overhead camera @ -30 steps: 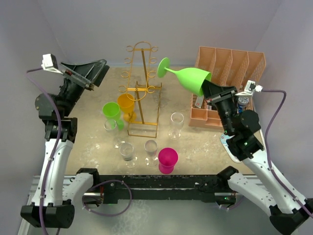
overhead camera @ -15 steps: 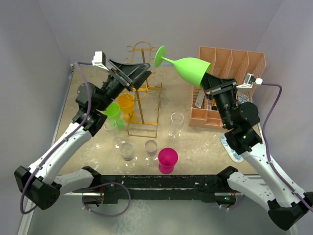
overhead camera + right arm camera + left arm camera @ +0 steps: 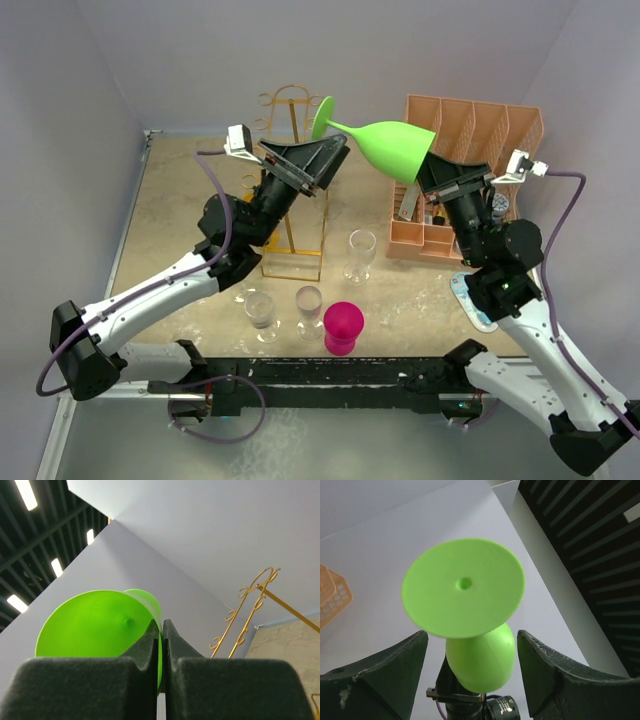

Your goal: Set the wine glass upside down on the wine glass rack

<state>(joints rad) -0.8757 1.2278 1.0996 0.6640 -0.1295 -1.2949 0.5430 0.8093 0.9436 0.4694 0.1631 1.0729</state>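
Right wrist shows the right gripper (image 3: 163,625) clamped on the wine glass (image 3: 95,625) rim. The left gripper (image 3: 470,642) gapes near its foot, one o'clock of the rack (image 3: 291,112).

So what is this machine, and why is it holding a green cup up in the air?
It is a robot with two arms bolted to a table. The big picture looks down from above. The other two come from a small camera on each wrist. The right fingers are shut on the rim of a green wine glass and hold it sideways in the air. The left fingers are open, close to its foot. The gold wine glass rack stands on the table; the glass should hang there upside down. Also on the table are a pink cup, clear glasses and a peach organizer.
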